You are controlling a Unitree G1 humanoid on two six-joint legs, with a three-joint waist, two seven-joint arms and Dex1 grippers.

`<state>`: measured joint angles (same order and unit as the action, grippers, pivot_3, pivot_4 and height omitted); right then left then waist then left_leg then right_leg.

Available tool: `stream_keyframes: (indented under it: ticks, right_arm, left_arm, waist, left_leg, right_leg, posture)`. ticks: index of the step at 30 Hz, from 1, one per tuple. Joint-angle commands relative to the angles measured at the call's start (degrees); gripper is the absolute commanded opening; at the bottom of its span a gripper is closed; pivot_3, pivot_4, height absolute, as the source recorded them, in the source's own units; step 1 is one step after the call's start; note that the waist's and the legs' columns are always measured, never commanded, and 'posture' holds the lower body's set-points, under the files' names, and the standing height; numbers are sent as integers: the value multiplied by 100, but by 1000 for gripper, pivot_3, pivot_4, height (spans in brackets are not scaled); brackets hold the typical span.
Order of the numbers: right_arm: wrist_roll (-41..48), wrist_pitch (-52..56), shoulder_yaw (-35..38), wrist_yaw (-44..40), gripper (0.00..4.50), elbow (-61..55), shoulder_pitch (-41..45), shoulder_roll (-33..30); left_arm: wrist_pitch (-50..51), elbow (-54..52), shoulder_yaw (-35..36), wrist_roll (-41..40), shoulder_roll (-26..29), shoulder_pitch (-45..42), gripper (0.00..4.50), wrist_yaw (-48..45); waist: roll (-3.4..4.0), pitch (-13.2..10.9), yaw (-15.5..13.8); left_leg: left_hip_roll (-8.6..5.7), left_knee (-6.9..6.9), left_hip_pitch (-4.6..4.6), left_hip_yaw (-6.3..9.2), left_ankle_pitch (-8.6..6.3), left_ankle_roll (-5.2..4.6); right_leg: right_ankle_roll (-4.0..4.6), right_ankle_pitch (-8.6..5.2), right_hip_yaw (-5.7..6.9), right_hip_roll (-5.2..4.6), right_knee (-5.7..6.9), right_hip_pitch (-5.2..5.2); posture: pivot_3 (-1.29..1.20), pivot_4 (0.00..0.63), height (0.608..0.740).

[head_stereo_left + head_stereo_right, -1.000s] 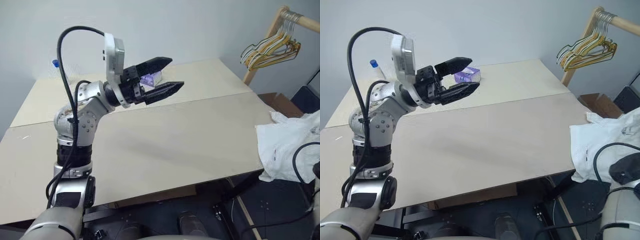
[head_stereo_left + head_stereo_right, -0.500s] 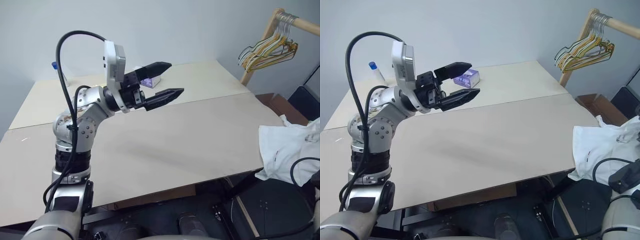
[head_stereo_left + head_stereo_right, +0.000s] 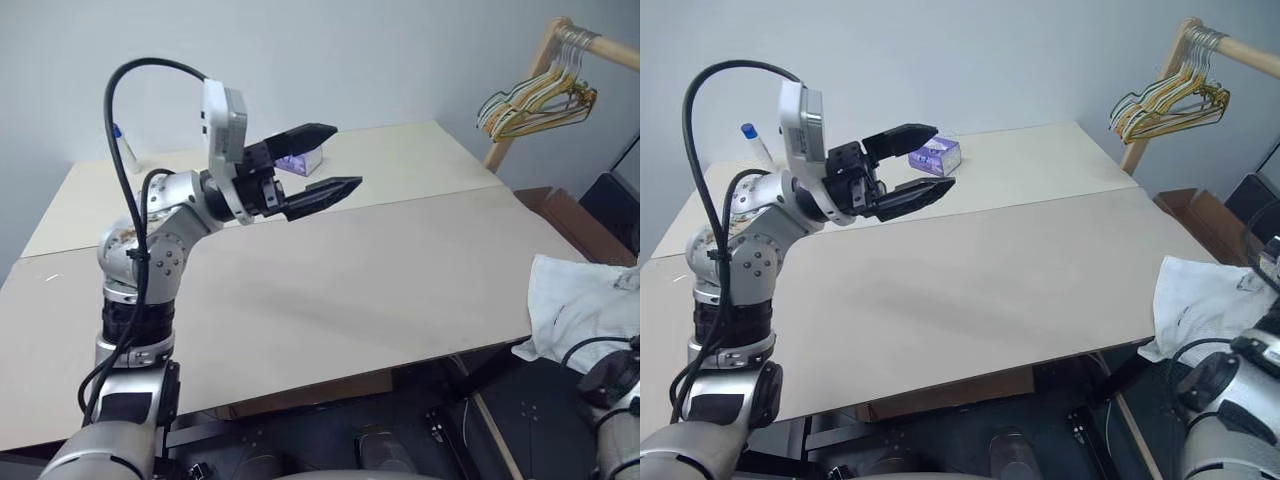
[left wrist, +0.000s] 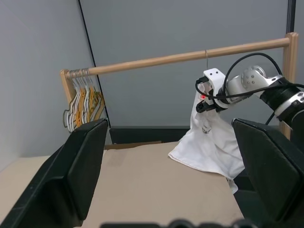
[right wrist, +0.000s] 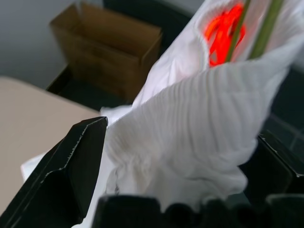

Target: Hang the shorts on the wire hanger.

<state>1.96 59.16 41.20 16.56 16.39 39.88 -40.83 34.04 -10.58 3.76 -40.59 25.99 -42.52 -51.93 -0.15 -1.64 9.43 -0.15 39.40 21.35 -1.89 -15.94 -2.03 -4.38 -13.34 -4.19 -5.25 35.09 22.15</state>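
Observation:
The white shorts (image 3: 585,310) hang past the table's right end. In the left wrist view the shorts (image 4: 209,147) drop from the thin wire hanger (image 4: 206,59), whose hook sits on a wooden rod. Two thin wires of the hanger (image 5: 240,23) run into the fabric beside a red mark. My right gripper (image 5: 183,130) is open, its fingers (image 5: 71,166) wide apart with gathered white fabric lying between them. My left gripper (image 3: 347,155) is open and empty, raised above the table's far left part and pointing right.
The beige table (image 3: 350,290) carries a small purple tissue box (image 3: 936,157) at the back. A bunch of yellow, green and white hangers (image 3: 540,100) hangs on the wooden rod (image 4: 156,61) at the far right. A cardboard box (image 5: 109,42) stands on the floor beyond the table.
The shorts have sunk lower and further right at the table's right end. The left gripper has kept its place and stays open.

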Motion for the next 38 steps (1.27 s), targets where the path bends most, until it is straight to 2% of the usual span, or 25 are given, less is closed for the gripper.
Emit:
stream_keyframes:
  ticks: [1,7,11,13,15,19,21,23,26,30,35,38]
  right_arm:
    - [-316,-1010,-173,358,4471,-790,-295,126]
    - [-1280,-3270,-1064,1244,4471,-1545,-1130,534]
    - [-1555,-4450,-1742,1136,4471,-1989,-1382,799]
    - [-985,-4849,-2076,161,4471,-2279,-1407,859]
    - [98,-4841,-2317,-1273,4471,-2556,-1362,899]
    - [1647,-4132,-2855,-3655,4471,-2815,-1195,649]
    - [1975,-3935,-3128,-4396,4471,-2878,-1149,491]
    - [2119,-3851,-3697,-5432,4471,-2921,-1146,233]
    - [1940,-4363,-4381,-6650,4471,-2636,-1157,5]
    - [1804,-4580,-4712,-7341,4471,-2082,-908,4]
    - [1721,-4698,-4696,-7561,4471,-1818,-782,78]
    - [1698,-4660,-4665,-7565,4471,-1865,-845,90]
  left_arm:
    - [-67,-47,104,-9,76,-78,4500,37]
    - [-353,-49,137,105,2,14,4500,120]
    - [-669,-10,153,310,-24,159,4500,234]
    - [-929,39,61,610,185,381,4500,59]
    - [-1234,44,-44,1016,412,695,4500,-6]
    - [-1339,-96,-151,1421,862,1469,4500,-101]
    - [-1516,-169,-186,1584,1013,1797,4500,-176]
    - [-1479,-371,-75,1553,1116,2183,4500,-145]
    - [-1331,-821,107,1387,1219,2651,4500,-67]
    - [-1103,-1310,311,1290,1308,3147,4500,139]
    - [-1010,-1593,432,1201,1375,3447,4500,211]
    - [-1035,-1564,429,1260,1311,3415,4500,325]
  waist:
    - [0,0,-23]
    - [2,1,-50]
    - [4,2,-12]
    - [4,2,-12]
    - [4,2,2]
    - [-2,-1,-50]
    - [-9,-5,-139]
    - [-17,-11,-287]
    - [-42,-25,-540]
    - [-58,-41,-857]
    - [-66,-49,-1152]
    - [-69,-51,-1207]
  left_leg:
    - [0,0,2,0,0,0]
    - [-1,0,0,-2,0,0]
    - [1,-1,-9,-9,0,0]
    - [1,-2,-13,-12,0,0]
    - [3,-4,-14,-11,0,0]
    - [9,-11,-20,-2,0,0]
    - [11,-11,-20,1,0,-1]
    - [18,-11,-17,7,0,-1]
    - [22,-19,-17,8,0,-1]
    - [26,-19,-16,5,0,0]
    - [24,-19,-16,4,0,0]
    - [23,-19,-16,5,0,2]
  right_leg:
    - [0,0,0,0,0,3]
    - [-1,1,-3,0,2,5]
    - [0,2,-15,4,7,5]
    - [0,2,-18,4,7,3]
    - [0,2,-17,7,4,2]
    - [2,4,-8,7,1,-4]
    - [3,4,-2,5,3,-4]
    - [4,4,8,3,3,1]
    - [8,2,18,2,2,8]
    - [12,2,21,-2,4,12]
    - [18,1,28,-5,3,13]
    - [27,1,34,-2,3,13]
  posture:
    - [-116,0,740]
    - [-111,0,740]
    - [-102,0,740]
    - [-87,0,740]
    - [-79,0,740]
    - [-21,3,740]
    - [-6,3,740]
    - [36,8,740]
    - [84,16,740]
    - [115,24,740]
    - [130,27,740]
    - [124,25,740]
